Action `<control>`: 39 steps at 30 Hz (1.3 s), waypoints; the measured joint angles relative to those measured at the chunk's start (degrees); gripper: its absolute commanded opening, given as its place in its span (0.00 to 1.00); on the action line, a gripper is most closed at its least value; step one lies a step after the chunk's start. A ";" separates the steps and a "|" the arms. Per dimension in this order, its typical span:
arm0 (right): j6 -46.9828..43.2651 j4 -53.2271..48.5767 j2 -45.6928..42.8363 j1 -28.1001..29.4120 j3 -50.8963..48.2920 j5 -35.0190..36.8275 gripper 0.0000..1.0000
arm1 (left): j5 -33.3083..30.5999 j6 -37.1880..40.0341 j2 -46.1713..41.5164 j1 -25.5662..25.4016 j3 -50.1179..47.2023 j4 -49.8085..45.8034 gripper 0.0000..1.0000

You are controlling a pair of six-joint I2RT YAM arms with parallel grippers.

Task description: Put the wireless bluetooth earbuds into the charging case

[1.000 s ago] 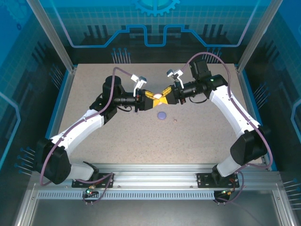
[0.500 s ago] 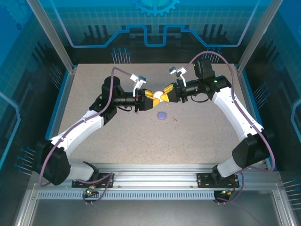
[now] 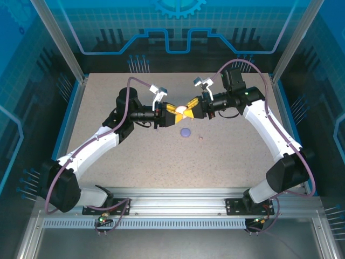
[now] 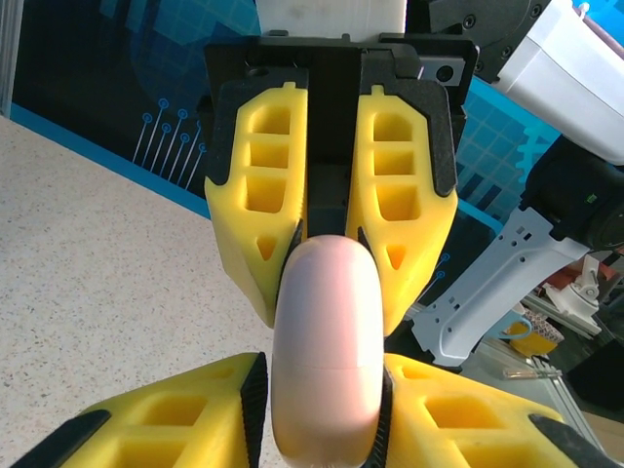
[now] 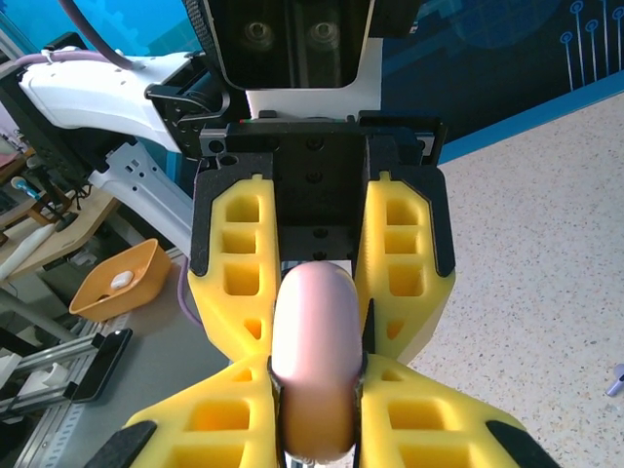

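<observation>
Since a second ago the right arm has raised its elbow. The pink case (image 3: 181, 110) hangs above the worktop (image 3: 135, 156), edge-on, its seam between the two grips. If the halves are pulled apart unevenly, the smooth shell could slip and drop near the lilac case (image 3: 186, 132). The left claw (image 4: 327, 390) is part open and the right claw (image 5: 314, 390) nearly closed, each on one end of it. What looks like a lilac earbud (image 5: 614, 380) lies on the worktop.

White-shelled arms (image 3: 102, 141) with black joints (image 3: 128, 100) and purple cables (image 3: 237, 60); yellow pocketed fingers (image 4: 229, 224) on screwed black mounts (image 5: 317, 185).
</observation>
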 measured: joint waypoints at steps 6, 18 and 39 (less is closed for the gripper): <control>-0.61 -0.90 0.02 0.15 0.17 0.15 0.18 | 0.72 0.00 0.00 0.00 0.00 -0.04 0.29; -1.73 -3.32 0.37 0.85 1.42 2.40 0.18 | 1.09 1.29 0.00 0.00 0.02 -1.75 0.31; -2.86 -5.31 0.74 1.95 2.45 5.46 0.39 | -0.42 3.08 0.02 -0.22 0.13 -3.78 0.11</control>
